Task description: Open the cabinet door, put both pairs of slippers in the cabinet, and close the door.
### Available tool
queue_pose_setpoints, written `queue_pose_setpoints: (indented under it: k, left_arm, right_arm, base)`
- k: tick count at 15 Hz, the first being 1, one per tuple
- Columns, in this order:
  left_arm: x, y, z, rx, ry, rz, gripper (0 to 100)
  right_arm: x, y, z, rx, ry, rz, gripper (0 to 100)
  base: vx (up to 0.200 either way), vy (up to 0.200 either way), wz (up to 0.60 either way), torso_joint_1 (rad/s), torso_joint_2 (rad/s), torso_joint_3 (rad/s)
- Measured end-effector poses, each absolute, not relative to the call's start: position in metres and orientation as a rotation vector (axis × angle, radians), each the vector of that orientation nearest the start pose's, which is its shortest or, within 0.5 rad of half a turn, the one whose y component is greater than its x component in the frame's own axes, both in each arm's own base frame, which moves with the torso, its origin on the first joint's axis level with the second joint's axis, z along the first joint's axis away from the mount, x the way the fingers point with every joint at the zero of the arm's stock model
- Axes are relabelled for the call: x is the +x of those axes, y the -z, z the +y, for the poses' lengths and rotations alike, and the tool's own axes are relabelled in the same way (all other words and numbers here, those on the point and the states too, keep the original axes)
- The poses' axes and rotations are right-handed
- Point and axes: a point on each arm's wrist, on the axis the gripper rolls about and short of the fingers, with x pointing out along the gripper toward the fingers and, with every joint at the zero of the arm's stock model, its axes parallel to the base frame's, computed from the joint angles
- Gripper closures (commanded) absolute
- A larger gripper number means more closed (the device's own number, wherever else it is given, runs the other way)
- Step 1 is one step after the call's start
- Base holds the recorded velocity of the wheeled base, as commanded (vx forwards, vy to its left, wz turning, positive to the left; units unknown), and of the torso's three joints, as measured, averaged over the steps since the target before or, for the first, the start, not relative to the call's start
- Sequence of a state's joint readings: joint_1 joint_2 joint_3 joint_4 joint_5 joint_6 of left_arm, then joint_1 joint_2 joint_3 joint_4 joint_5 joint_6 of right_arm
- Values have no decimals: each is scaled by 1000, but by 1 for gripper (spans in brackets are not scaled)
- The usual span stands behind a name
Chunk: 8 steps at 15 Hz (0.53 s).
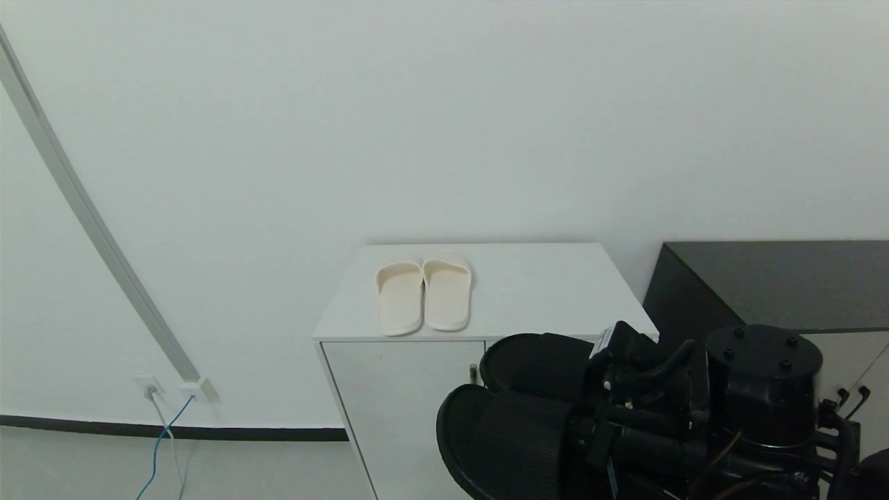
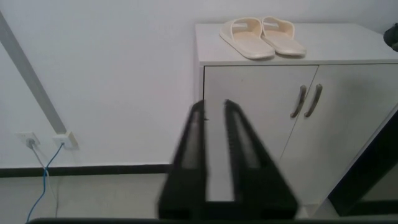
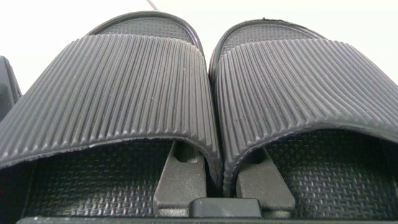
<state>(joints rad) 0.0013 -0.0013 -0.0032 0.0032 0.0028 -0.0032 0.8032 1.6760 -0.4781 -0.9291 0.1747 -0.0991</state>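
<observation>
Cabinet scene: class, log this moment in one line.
right gripper: shut on black slippers | left gripper: nearly closed | cream slippers: on cabinet | doors: closed

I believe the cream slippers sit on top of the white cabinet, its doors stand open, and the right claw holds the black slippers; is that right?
Not quite: the cabinet doors are shut, as the left wrist view shows. The cream slippers do sit on top of the white cabinet, and the right claw holds the black slippers.

One pair of slippers [image 1: 424, 295] sits on the cabinet [image 1: 542, 285], left of centre; the second pair [image 1: 528, 396] hangs before it, in the right pincer [image 3: 219, 177].
</observation>
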Motion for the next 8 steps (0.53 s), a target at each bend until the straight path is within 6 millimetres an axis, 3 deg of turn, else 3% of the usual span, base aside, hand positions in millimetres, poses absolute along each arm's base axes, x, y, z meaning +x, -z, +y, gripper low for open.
queue_pose_setpoints:
  k: [8]
  left_arm:
    - [-23, -76, 0, -3, -4, -1, 0]
  right_arm:
    - [180, -135, 193, -180, -987, 219, 100]
  base:
    - [0, 0, 0, -158, 371, 207]
